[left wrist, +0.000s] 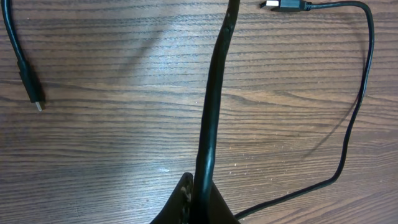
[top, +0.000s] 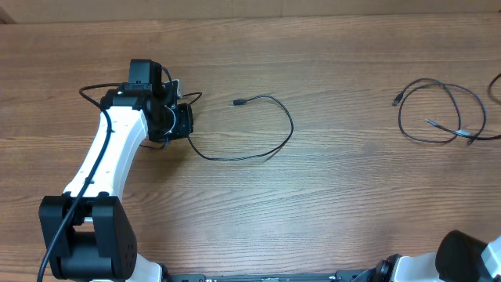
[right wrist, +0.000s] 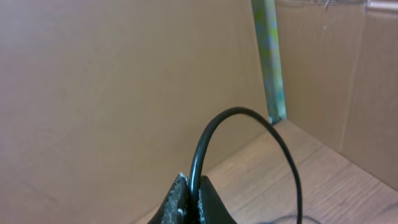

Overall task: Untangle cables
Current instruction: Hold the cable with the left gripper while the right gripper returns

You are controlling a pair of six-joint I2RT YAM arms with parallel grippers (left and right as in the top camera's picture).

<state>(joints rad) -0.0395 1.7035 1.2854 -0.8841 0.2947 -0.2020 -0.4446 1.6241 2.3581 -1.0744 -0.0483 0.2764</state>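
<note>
One thin black cable lies in an open loop on the wooden table, its plug end at the top. My left gripper is at the loop's left end and is shut on this cable. The wrist view shows the cord running up from the closed jaws, with a silver-tipped plug at top right and a second plug at left. A second cable bundle lies in loose loops at the far right. My right gripper is shut on a black cable that arcs upward; the overhead view does not show this gripper.
The left arm stretches from the front left toward the back. Part of the right arm base shows at the bottom right. Brown cardboard walls and a greenish post stand behind the right gripper.
</note>
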